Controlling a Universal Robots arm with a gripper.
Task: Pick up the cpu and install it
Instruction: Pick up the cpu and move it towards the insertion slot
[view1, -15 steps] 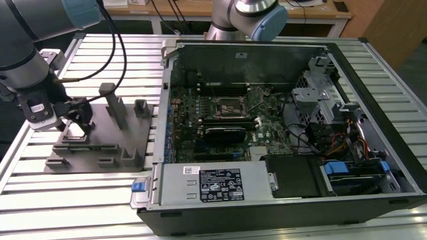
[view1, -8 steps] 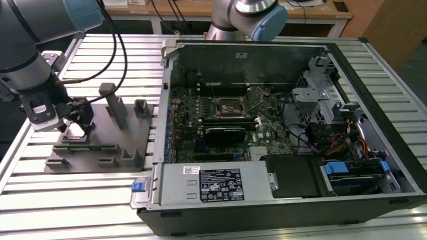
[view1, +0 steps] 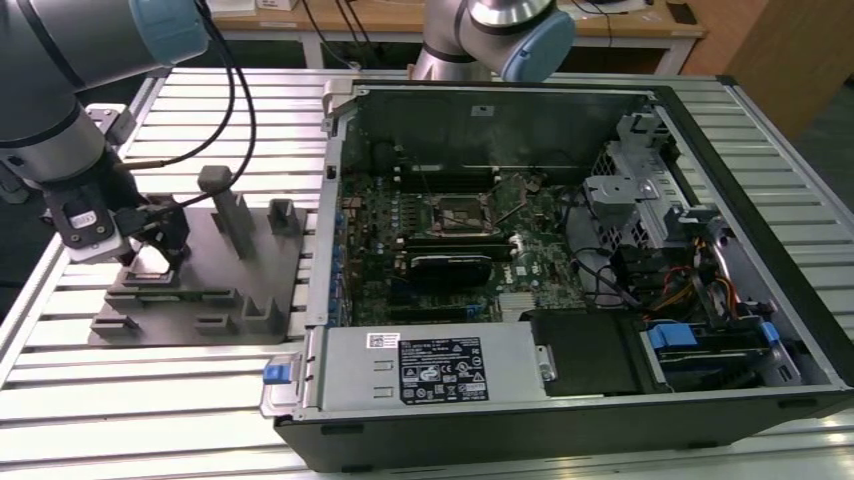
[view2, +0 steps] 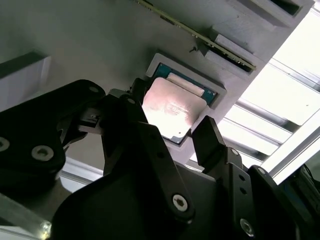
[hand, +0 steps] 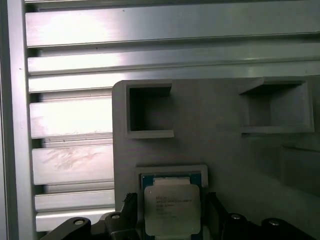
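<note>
Black two-finger gripper (hand: 170, 200) spread open astride silvery-topped flat square cpu (view2: 167, 110), seated in framed pocket of grey plastic fixture plate (hand: 225, 155), likely to keep it square for pickup.

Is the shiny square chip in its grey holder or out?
In. The silvery square chip lies flat inside the grey plastic holder, with the open black gripper straddling it.
</note>
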